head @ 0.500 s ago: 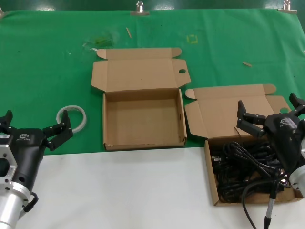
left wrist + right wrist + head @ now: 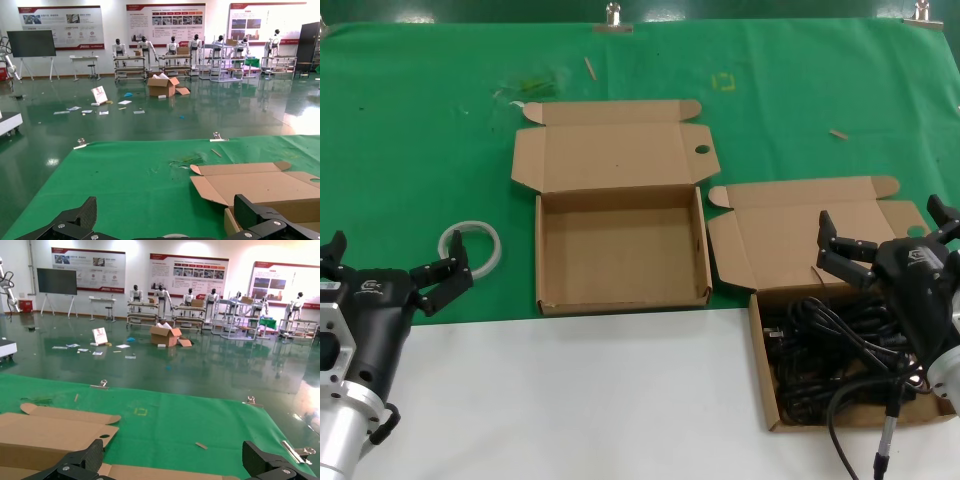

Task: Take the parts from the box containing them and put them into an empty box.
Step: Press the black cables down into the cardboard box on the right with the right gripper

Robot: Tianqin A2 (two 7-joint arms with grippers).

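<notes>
Nothing apparently moved, right end effector (image 2: 885,235) unchanged

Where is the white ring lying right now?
In the head view, the white ring lies on the green cloth at the robot's left, between the left pincer and the empty box.

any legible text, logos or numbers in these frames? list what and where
Nothing can be read as words.
Left end effector: white logo mark on its black housing, too small to read.
Right end effector: white logo mark on its black housing, too small to read.
Wall posters: red-headed panels with print, too blurred to read.
Small floor sign: red and white, unreadable.
Both cardboard boxes, the empty box and the box containing them: no print visible.
</notes>
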